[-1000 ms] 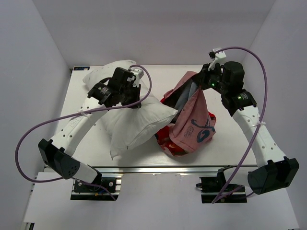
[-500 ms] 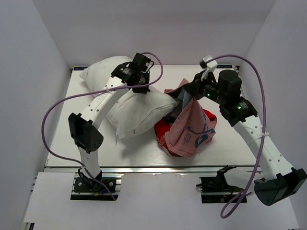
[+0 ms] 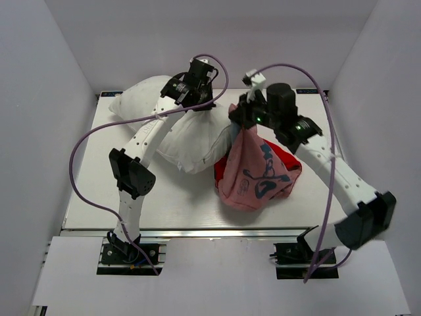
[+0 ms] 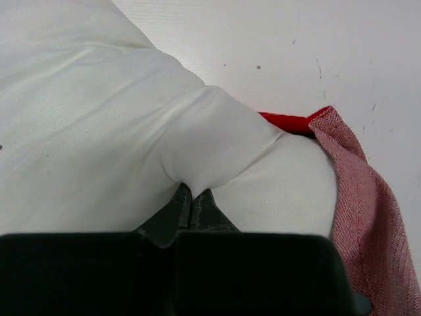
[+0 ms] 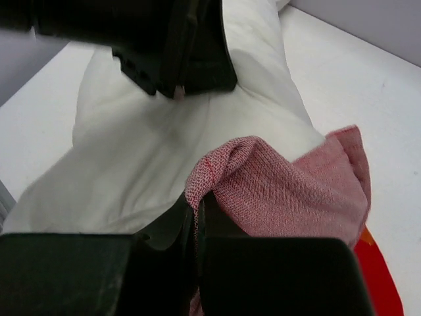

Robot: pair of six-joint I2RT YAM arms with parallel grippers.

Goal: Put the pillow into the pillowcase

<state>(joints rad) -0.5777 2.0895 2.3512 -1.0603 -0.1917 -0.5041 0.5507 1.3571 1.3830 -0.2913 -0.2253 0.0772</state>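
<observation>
The white pillow [image 3: 181,135] lies across the back left of the table, its right corner pushed against the pillowcase [image 3: 253,174]. My left gripper [image 3: 197,104] is shut on a pinch of pillow fabric [image 4: 210,151] near that corner. My right gripper [image 3: 240,122] is shut on the faded pink edge of the pillowcase [image 5: 263,178] and holds it lifted, so the case hangs as a bunched pink sack with navy print over its red-orange side. In the right wrist view the pillow [image 5: 151,151] lies just beyond the held edge, with the left gripper [image 5: 174,49] above it.
The white table [image 3: 99,191] is walled by grey panels on the left, right and back. Purple cables loop over both arms. The metal rail [image 3: 217,234] with the arm bases runs along the near edge.
The left gripper has carried the pillow right and toward the back. The right gripper has moved left with the pillowcase edge, so the two grippers are now close together.
</observation>
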